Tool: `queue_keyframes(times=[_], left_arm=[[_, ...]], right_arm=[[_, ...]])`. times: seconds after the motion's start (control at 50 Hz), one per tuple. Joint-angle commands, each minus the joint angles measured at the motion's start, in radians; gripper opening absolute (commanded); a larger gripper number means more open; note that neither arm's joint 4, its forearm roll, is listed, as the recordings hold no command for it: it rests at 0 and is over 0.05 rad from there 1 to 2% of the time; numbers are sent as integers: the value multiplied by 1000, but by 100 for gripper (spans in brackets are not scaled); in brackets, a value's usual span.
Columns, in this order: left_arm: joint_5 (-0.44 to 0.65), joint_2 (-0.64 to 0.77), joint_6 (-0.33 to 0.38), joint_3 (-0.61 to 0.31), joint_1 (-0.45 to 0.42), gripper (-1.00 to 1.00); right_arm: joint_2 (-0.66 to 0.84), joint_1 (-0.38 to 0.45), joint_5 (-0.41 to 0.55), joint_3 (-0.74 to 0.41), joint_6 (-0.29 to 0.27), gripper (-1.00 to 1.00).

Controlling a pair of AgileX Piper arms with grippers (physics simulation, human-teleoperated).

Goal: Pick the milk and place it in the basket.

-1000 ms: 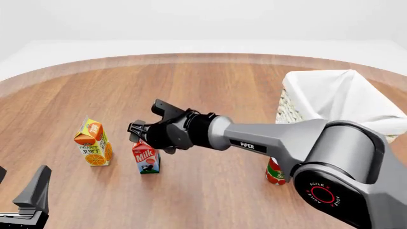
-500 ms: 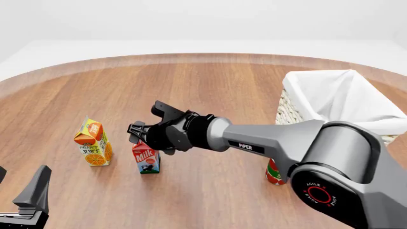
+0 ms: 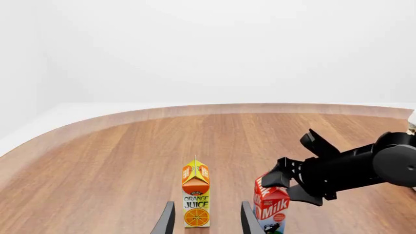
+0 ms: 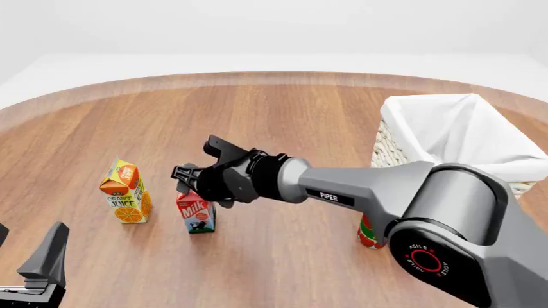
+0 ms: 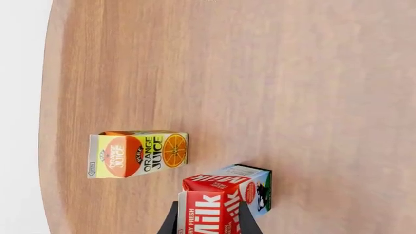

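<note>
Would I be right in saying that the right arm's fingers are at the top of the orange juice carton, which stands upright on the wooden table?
Not quite: the right gripper has its fingers at the red top of the milk, not the orange juice carton, which stands untouched beside it. The front view shows this. Both cartons do stand upright on the wooden table.

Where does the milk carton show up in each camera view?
Front: milk left of centre, under the right hand.
Left wrist: milk at the bottom edge, right of centre.
Right wrist: milk at the bottom centre.
Shared landmark: orange juice carton beside it.
</note>
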Motion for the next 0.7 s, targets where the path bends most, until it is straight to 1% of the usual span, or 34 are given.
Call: queue_keyframes(times=[0.02, 0.7], left_arm=[[0, 0, 0, 0, 0, 100], [0, 0, 0, 0, 0, 100]], right_arm=[[-26, 2, -20, -8, 5, -100], [-52, -2, -31, -5, -14, -100]])
